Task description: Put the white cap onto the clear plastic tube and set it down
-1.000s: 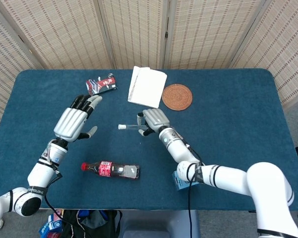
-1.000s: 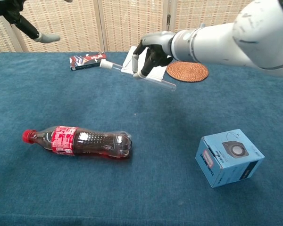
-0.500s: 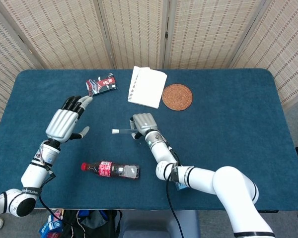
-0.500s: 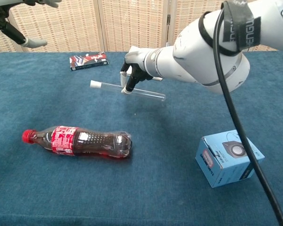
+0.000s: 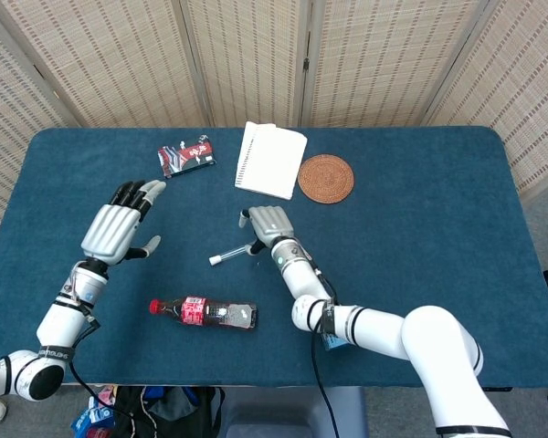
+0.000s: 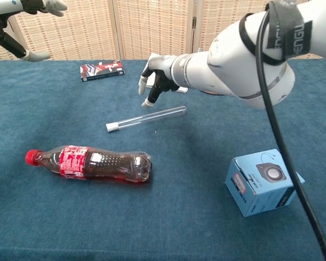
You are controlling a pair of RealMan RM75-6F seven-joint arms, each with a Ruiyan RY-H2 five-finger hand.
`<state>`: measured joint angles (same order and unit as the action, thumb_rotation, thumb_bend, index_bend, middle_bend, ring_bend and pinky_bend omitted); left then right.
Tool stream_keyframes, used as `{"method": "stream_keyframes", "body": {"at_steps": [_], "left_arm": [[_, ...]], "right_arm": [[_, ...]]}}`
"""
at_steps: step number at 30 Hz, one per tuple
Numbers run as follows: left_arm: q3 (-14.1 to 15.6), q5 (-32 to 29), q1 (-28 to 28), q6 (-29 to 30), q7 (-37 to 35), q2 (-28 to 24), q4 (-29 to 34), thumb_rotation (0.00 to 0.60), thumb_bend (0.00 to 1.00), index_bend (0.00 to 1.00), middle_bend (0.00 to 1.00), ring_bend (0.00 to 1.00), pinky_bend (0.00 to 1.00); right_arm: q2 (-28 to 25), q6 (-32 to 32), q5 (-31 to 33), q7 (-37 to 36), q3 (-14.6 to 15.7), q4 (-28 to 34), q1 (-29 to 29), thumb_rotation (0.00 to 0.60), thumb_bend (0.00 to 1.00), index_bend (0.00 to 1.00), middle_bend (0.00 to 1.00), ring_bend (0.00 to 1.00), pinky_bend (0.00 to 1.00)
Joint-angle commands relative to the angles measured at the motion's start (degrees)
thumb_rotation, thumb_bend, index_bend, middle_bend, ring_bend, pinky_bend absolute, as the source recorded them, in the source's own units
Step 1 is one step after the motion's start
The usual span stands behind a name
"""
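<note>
Fingers (image 6: 150, 93) of the right hand (image 6: 156, 79) hang curled downward with nothing between them, just above and behind the clear plastic tube (image 6: 148, 118), apart from it. In the head view the same right hand (image 5: 267, 224) sits just beyond the tube (image 5: 232, 254), its fingertips near the tube's bare end.

The tube lies flat on the blue bench (image 6: 217, 125) with the white cap (image 6: 111, 128) already seated on its left end. Its long axis runs slantwise: the capped end points toward the robot's left and a little nearer the chest camera, the bare end toward the right hand. Judged from how it lies, the capping and the setting down both look done, and the move in hand is most likely a release and withdrawal upward.

The left hand (image 5: 121, 228) is raised well off to the left, fingers spread and holding nothing; only its fingertips (image 6: 37, 55) show at the top edge of the chest view. The right hand is much the nearer to the tube, so any nudge or re-grasp would fall to it, coming down across the tube's axis near the bare end.

A cola bottle (image 6: 89, 163) lies on its side nearer the robot, well apart from the tube, with the small blue box (image 6: 263, 182) off to the right.
</note>
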<state>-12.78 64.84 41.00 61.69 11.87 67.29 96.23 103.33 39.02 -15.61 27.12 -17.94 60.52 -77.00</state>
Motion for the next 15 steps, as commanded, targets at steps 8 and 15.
{"method": "stream_keyframes", "body": {"at_steps": [8,15], "left_arm": [[0.21,-2.13,-3.12,0.78,-4.94,1.03,-5.69,0.600,0.32,0.12,0.00,0.00,0.00],[1.61,-2.22,-6.83,1.64,-8.70,0.83,-10.35,0.600,0.32,0.27,0.05,0.07,0.00]], "right_arm": [[-16.39,10.44,-15.69,-10.06,0.90,20.66,15.01,0.600,0.38,0.42,0.88,0.92,1.00],[-27.96,21.94,-31.11,-16.24,4.97,33.20,27.59,0.600,0.44,0.53,0.80,0.81,1.00]]}}
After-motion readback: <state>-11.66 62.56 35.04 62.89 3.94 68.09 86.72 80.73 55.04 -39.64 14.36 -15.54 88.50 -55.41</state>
